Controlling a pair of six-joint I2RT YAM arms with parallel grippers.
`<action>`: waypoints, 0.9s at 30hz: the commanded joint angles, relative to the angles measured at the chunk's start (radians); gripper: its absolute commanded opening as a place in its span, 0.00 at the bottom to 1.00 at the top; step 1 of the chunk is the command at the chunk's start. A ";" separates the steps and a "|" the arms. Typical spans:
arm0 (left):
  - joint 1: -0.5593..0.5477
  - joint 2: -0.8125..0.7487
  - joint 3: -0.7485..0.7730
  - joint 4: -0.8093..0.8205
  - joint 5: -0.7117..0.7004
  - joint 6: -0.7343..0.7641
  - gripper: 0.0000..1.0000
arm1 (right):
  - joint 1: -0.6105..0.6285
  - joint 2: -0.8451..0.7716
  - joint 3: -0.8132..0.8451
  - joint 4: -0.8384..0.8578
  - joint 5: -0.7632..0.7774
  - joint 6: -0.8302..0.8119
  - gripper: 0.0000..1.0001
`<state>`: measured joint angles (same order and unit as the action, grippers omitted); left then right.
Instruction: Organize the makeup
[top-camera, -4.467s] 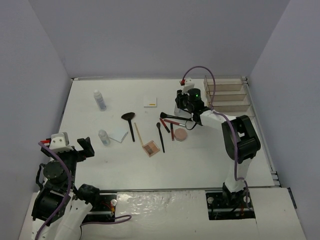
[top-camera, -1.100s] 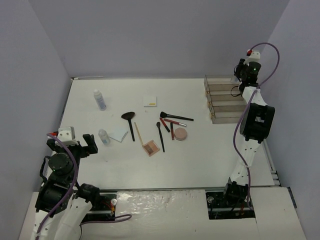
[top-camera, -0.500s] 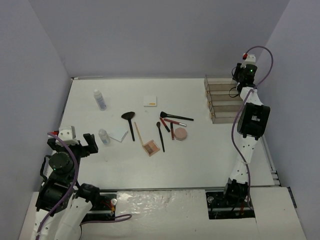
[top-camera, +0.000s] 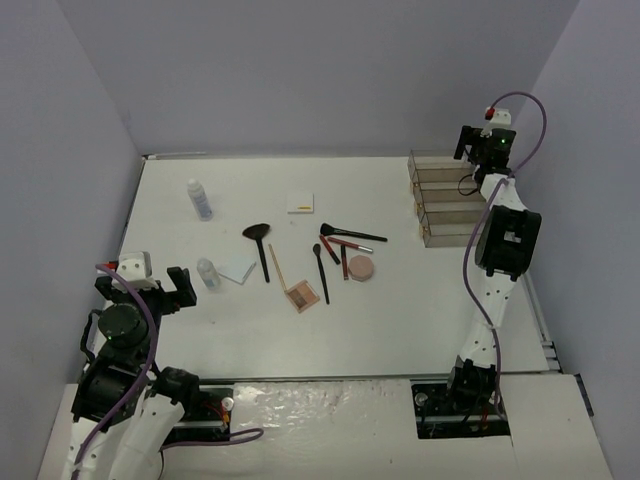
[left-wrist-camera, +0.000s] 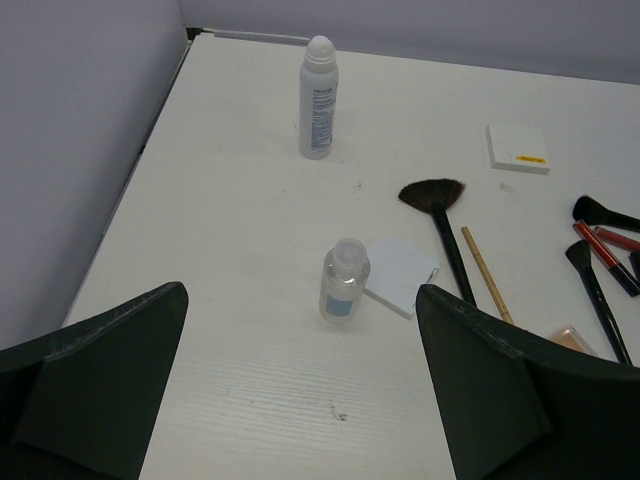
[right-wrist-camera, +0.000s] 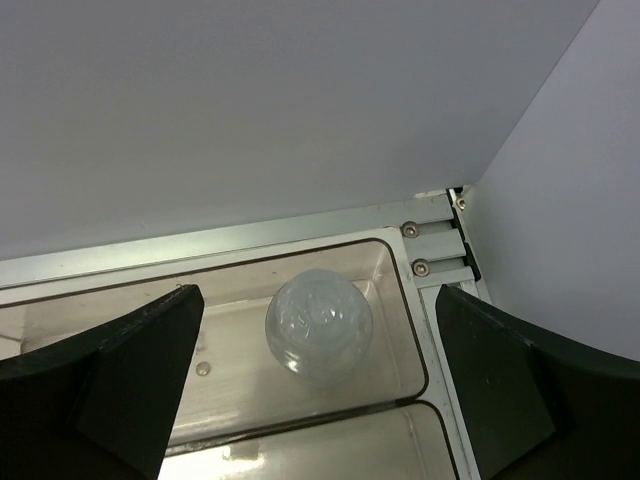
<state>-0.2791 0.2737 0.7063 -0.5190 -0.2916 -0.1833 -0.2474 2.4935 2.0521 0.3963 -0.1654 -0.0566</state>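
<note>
A clear bottle (right-wrist-camera: 318, 323) stands in the top compartment of the clear tiered organizer (top-camera: 450, 205), seen cap-on from above. My right gripper (right-wrist-camera: 319, 303) hangs open just over it, one finger on each side and neither touching it; the top view puts that gripper (top-camera: 478, 145) at the organizer's far end. On the table lie a tall bottle (top-camera: 199, 199), a small bottle (left-wrist-camera: 344, 283), two white pads (left-wrist-camera: 402, 276) (top-camera: 300, 203), a fan brush (top-camera: 259, 240), a tan pencil (top-camera: 276, 266), a brown palette (top-camera: 301, 296), a pink compact (top-camera: 361, 269) and red pencils (top-camera: 345, 262). My left gripper (left-wrist-camera: 300, 300) is open near the small bottle.
The organizer's lower tiers (top-camera: 455, 228) step down toward the near side. A metal rail (right-wrist-camera: 440, 245) and the side wall run close to the organizer's right. A black brush (top-camera: 321, 270) and another brush (top-camera: 350, 233) lie among the central makeup.
My right gripper has opened and let go of the bottle, which now stands in the organizer's top compartment. The left arm has barely moved.
</note>
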 joint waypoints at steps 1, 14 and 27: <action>0.009 0.017 0.024 0.052 -0.008 0.009 0.97 | 0.008 -0.241 -0.054 0.082 -0.017 0.037 1.00; 0.010 0.221 0.143 -0.115 -0.118 -0.174 0.97 | 0.204 -0.859 -0.563 -0.027 -0.016 0.325 1.00; -0.015 0.311 -0.068 0.104 -0.153 -0.461 0.97 | 0.473 -1.307 -1.136 0.042 -0.077 0.339 1.00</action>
<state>-0.2745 0.5370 0.7032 -0.6032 -0.3944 -0.5209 0.2249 1.3137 0.9831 0.3374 -0.2215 0.2653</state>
